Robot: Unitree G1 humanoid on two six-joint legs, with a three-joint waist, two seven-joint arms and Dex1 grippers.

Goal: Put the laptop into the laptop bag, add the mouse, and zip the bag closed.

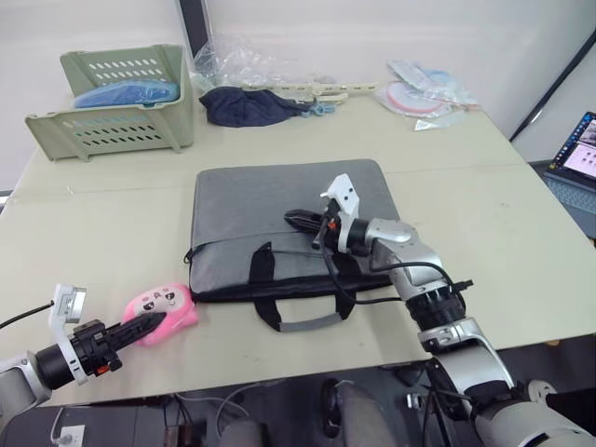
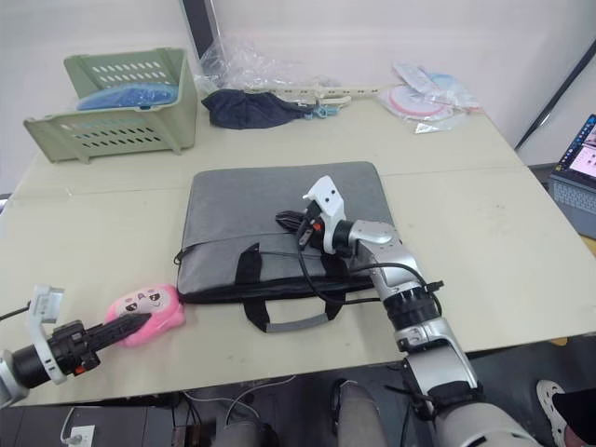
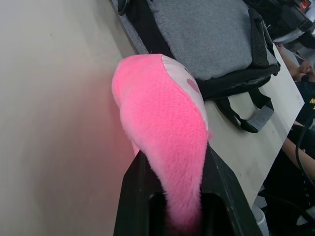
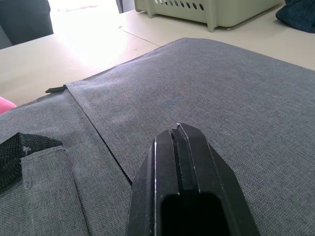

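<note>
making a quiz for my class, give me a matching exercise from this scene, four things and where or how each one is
Things:
1. laptop bag
2. pink plush toy
3. green basket
4. right gripper

States or places:
A. at the far left corner of the table
B. clamped between the left gripper's fingers
C. lying flat mid-table, handles toward the robot
D. shut, resting over grey fabric

Pairs: 1-C, 2-B, 3-A, 4-D
</note>
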